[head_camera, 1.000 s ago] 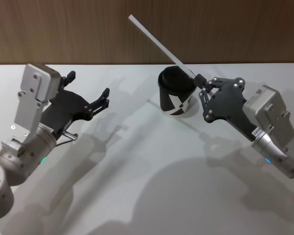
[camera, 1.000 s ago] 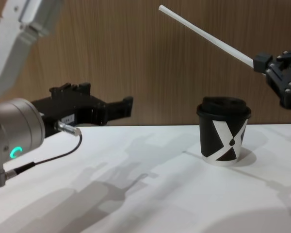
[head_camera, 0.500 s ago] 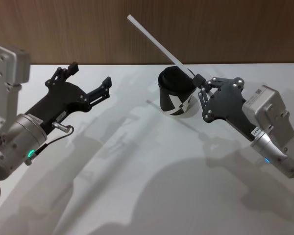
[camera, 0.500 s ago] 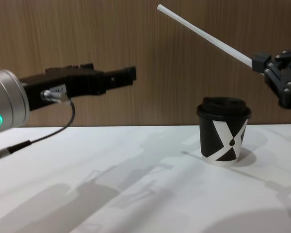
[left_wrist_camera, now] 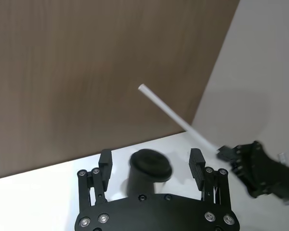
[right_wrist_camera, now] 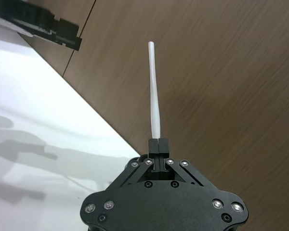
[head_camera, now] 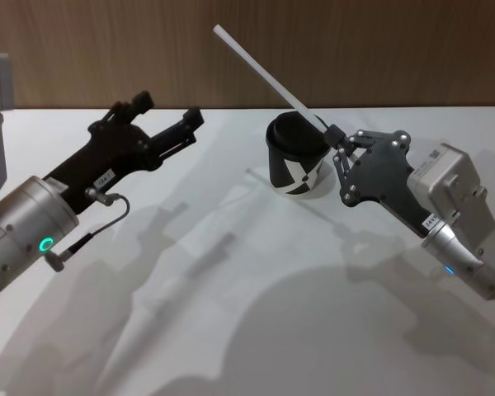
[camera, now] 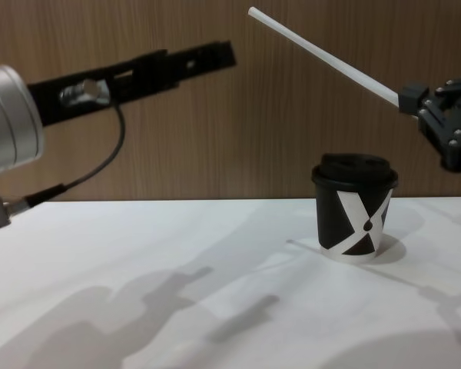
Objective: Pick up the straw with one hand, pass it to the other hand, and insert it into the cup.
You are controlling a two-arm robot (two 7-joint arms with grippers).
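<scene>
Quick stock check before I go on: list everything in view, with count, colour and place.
straw: one, white, in the air, tilted, its lower end clamped in the right end effector, its free end pointing up and to the left.
cup: one, black with a black domed lid and a white X pattern, upright on the table near the back.
table: one, white, under the cup.
wall: one, brown wood grain, behind the table.
left end effector: one, black, open, raised on the left, apart from the straw.
right end effector: one, black, shut on the straw, just right of the cup and higher than its lid.
</scene>
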